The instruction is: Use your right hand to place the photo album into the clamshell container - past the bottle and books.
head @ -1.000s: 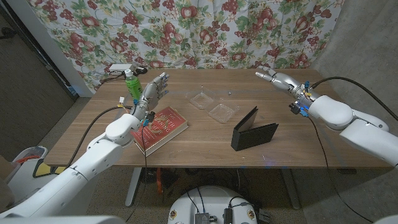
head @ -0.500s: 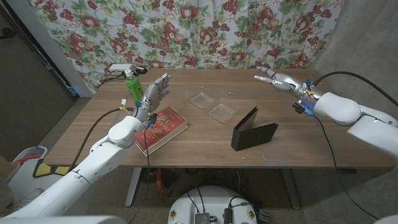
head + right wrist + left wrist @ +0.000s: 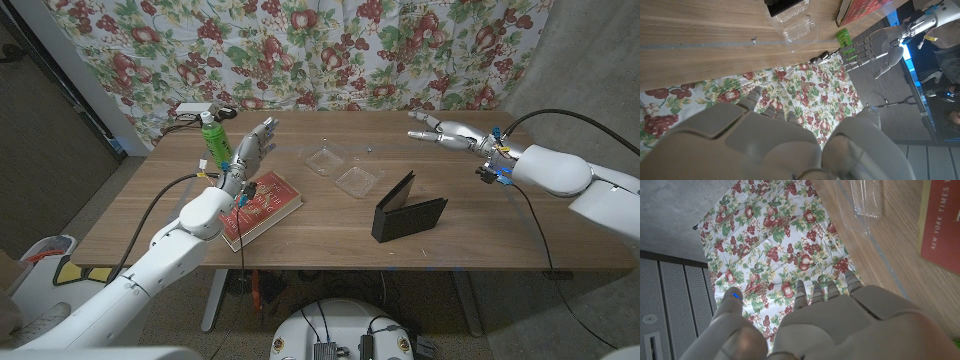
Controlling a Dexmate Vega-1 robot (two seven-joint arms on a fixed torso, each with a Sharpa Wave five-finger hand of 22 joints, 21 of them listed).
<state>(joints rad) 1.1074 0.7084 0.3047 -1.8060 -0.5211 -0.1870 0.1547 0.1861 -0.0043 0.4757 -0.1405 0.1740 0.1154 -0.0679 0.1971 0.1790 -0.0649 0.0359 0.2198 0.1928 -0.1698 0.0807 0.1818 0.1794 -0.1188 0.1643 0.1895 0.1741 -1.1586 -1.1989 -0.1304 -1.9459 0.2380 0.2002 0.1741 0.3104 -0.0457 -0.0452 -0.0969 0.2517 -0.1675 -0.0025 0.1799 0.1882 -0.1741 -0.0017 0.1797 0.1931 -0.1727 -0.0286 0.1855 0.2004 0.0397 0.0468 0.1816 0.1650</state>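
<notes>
Well apart from the right hand (image 3: 440, 130), the photo album (image 3: 408, 209) stands open.

album (image 3: 408, 209) right of container (image 3: 344, 170)

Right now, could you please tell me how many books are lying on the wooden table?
1: a red hardcover book lies near the table's left front, beside the left hand. The black photo album stands open near the middle. Nothing suggests hidden books.
</notes>
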